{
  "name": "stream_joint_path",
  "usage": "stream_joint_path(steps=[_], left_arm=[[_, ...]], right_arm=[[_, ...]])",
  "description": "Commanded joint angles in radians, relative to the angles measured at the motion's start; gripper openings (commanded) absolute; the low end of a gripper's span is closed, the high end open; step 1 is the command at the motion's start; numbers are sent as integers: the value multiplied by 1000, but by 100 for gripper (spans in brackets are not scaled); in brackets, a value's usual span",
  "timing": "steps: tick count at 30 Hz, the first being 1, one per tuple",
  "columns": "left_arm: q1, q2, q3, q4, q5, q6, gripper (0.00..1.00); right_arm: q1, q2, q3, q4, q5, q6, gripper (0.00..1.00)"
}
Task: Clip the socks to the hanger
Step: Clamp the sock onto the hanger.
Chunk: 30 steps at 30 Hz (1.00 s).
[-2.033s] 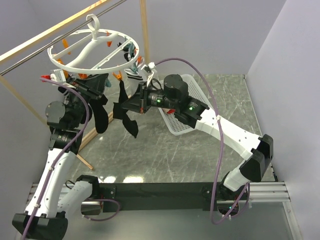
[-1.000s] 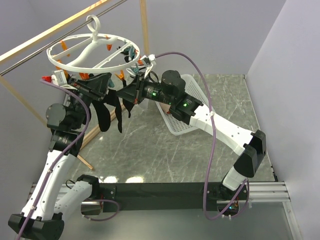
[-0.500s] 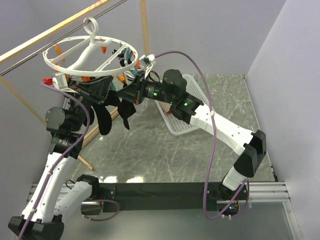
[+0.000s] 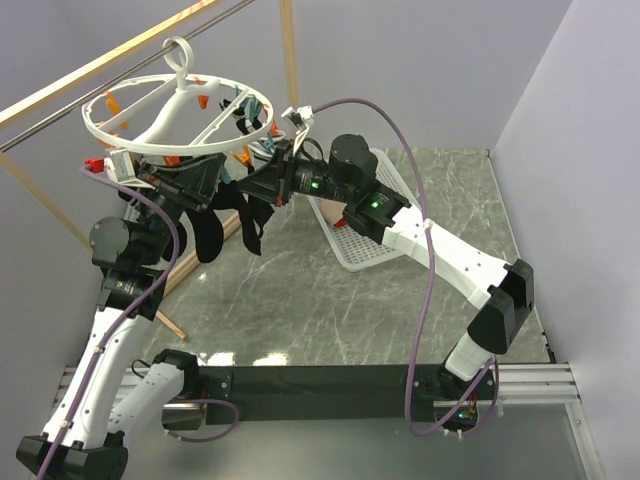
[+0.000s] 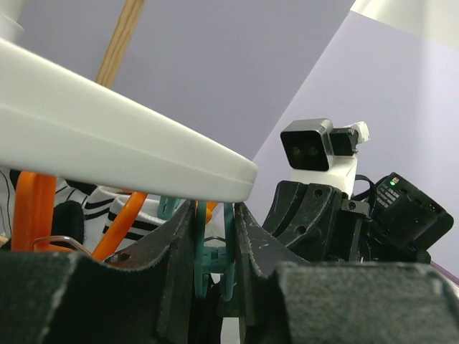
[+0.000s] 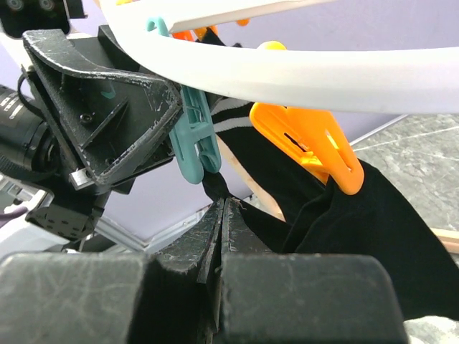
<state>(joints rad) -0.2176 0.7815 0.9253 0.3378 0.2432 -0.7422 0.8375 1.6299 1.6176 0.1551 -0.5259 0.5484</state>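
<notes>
Two claws meet beneath the hanger (image 4: pixel 110 140) in the overhead view, the left claw (image 4: pixel 205 175) beside the right claw (image 4: pixel 258 183), with a black sock (image 4: pixel 250 225) dangling above the surface (image 4: pixel 400 300). Left wrist: its fingers squeeze a teal clip (image 5: pixel 213 254); the clip's mouth is hidden. Right wrist: pads pinched tight on the sock's edge, just below that clip. Best to push the fabric fully into the mouth before releasing.

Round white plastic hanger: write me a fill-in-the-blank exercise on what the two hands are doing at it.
1. The left hand is shut on a plastic clip of the round white plastic hanger; its colour is ____.
2. The soft fabric sock pinched in the right hand is ____.
3. The neighbouring plastic clip, seen from the right wrist, is ____.
Missing words: teal; black; orange.
</notes>
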Motion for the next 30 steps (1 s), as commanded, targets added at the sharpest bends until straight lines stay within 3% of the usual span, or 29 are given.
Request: stream_joint_path(steps=[1,11,22,30], left_arm=[[-5,-7,7,89,50,0,4],[-3,-7,-2,101,54,12,4],[-3,-24,-22,124,65,21,4],[-3,-36,-36,147,71,15,4]], right_arm=[[-17,-5,42,49,-51,-7,0],[-23,4,88,28,-89,-33,0],[-23,70,221,-118,-89,-47,0],[-25,45,160,-56,-92,-38,0]])
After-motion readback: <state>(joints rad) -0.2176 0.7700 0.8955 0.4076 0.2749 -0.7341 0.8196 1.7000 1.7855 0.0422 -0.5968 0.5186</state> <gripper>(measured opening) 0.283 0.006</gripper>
